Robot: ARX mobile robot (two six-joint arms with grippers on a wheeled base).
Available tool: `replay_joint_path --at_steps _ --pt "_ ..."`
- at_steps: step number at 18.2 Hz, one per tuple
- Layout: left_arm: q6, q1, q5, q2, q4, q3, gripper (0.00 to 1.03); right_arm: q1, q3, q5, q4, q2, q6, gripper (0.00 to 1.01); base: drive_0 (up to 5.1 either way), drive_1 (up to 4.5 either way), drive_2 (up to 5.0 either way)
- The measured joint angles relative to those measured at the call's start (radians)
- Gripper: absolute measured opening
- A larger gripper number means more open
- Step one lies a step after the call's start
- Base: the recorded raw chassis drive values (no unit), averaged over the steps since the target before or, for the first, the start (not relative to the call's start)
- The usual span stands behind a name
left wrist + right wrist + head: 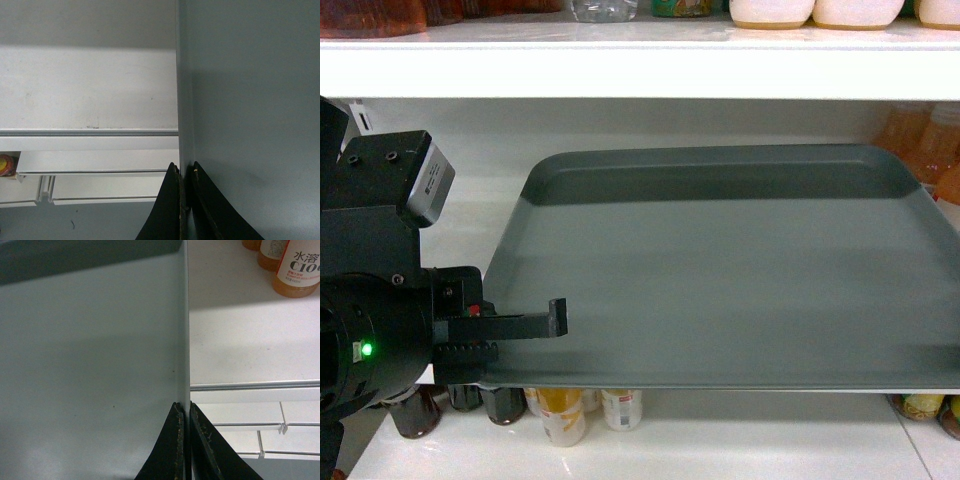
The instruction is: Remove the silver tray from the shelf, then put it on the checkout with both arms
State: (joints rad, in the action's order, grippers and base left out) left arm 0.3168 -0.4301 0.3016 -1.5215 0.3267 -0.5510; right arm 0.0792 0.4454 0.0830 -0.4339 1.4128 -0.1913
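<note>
At the near left of the head view, the left gripper [510, 335] clamps the left rim of the silver tray [720, 270], one thin black finger lying over the tray's near-left corner. A small green light [365, 350] glows on the bulky black left arm [370, 290] behind it. The left wrist view shows that gripper [184, 200] with its two fingers pinched narrowly on the tray [250, 110] edge. The right wrist view shows the right gripper [186, 440] likewise closed tight on the opposite rim of the tray [90, 365]; in the head view this gripper is out of frame.

The tray sits at the level of the shelf [460, 225], its near edge projecting past the shelf's front, above bottles [565, 410] on the board below. Whether it rests on the shelf or is lifted just clear cannot be told.

Farther back, orange drink bottles [297, 267] stand on the white shelf [240, 330] just right of the tray. Above, an upper shelf board [640, 65] carries white bowls [815, 12] and jars.
</note>
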Motion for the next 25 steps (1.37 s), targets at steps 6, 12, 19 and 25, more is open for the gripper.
replay_joint_path --at_steps 6,12,19,25 --pt "0.0 0.0 0.0 0.0 0.002 0.0 0.03 0.0 0.0 0.0 -0.001 0.0 0.0 0.02 0.0 -1.75 1.8" --pt "0.0 0.0 0.0 0.0 0.002 0.0 0.03 0.0 0.0 0.0 0.0 0.002 0.0 0.02 0.0 -4.14 4.1" --pt "0.0 0.0 0.0 0.0 -0.002 0.0 0.03 0.0 0.0 0.0 0.004 0.002 -0.001 0.02 0.1 -3.9 4.0" --pt "0.0 0.001 0.001 0.0 -0.003 0.0 0.03 0.001 0.0 0.0 0.0 0.002 -0.002 0.02 0.2 -3.71 4.0"
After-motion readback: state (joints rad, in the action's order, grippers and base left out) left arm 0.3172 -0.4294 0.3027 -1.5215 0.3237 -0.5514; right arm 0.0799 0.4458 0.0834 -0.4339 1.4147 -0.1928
